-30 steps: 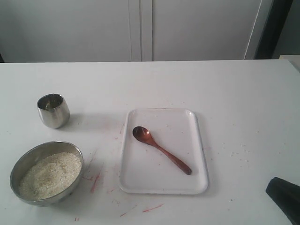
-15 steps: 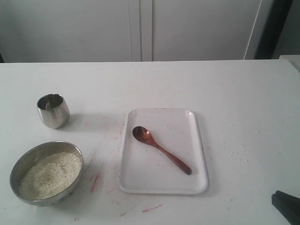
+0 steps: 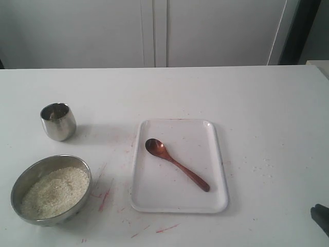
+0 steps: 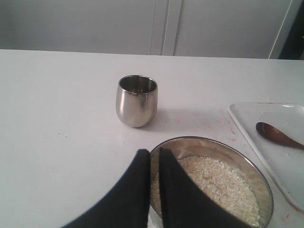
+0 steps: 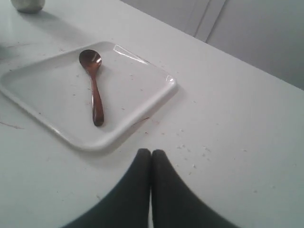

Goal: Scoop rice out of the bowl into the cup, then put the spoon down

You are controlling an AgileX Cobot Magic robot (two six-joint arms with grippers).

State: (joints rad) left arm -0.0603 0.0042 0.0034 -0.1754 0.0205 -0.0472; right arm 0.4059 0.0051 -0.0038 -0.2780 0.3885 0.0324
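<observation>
The brushed steel bowl [image 3: 20,177] sits at the front left and holds white rice [image 3: 54,191]. Behind it stands the small steel cup [image 3: 58,122]. The dark wooden spoon [image 3: 177,164] lies diagonally on a white tray [image 3: 205,203], held by nothing. In the left wrist view my left gripper [image 4: 154,152] hovers well above the table, in line with the left rim of the bowl [image 4: 213,140], open and empty, with the cup [image 4: 137,101] beyond it. My right gripper [image 5: 151,152] is shut and empty over bare table, apart from the spoon [image 5: 95,88]. Only its edge [image 3: 321,216] shows in the exterior view, at the bottom right corner.
The white tray [image 5: 137,95] lies mid-table with the spoon on it. Red marks and stray grains [image 3: 105,198] dot the white tabletop around the tray. A white wall with cabinet panels [image 3: 154,31] stands behind the table's far edge.
My right gripper has pulled back toward the bottom right corner of the exterior view, leaving only a sliver in sight. The spoon, bowl and cup have not moved.
</observation>
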